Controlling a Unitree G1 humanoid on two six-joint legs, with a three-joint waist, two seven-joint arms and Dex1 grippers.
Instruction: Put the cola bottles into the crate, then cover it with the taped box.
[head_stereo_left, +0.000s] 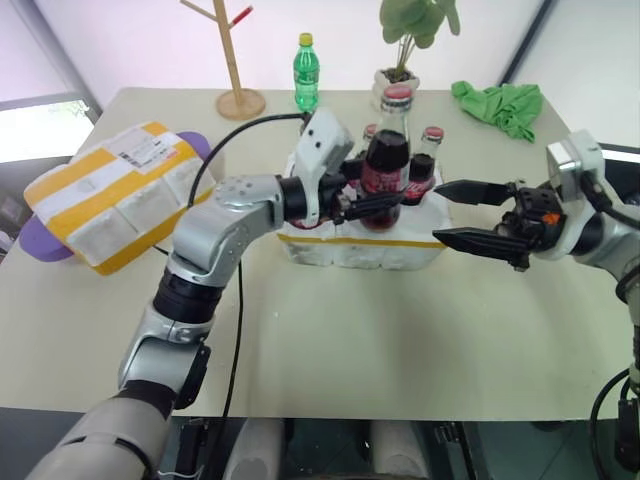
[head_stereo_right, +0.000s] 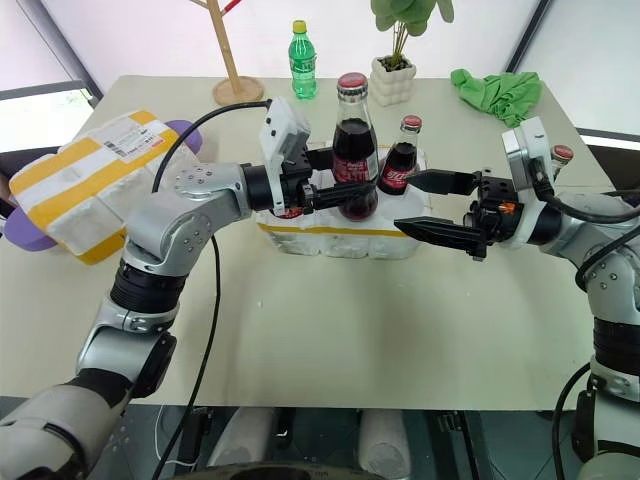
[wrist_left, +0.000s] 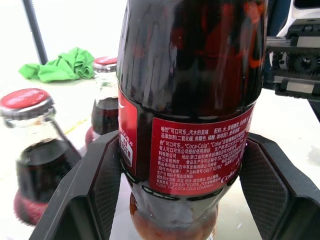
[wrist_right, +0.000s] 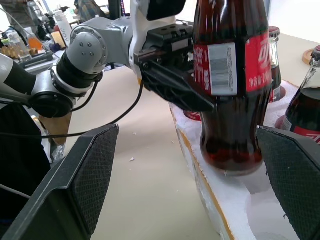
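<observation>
I see my left gripper (head_stereo_right: 345, 192) clamped on one cola bottle (head_stereo_right: 353, 150), upright over the crate (head_stereo_right: 335, 238), its base not yet in a well; my right gripper (head_stereo_right: 425, 205) gapes empty beside the crate; the taped box (head_stereo_right: 85, 180) lies well left.

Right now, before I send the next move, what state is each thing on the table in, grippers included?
left gripper: shut on the held cola bottle, upright over the crate.
right gripper: open, holding nothing, beside the crate.
crate: uncovered, other cola bottles standing in its wells.
taped box: lying apart from the crate on the table.
green bottle: upright, capped.
green cloth: crumpled.
</observation>
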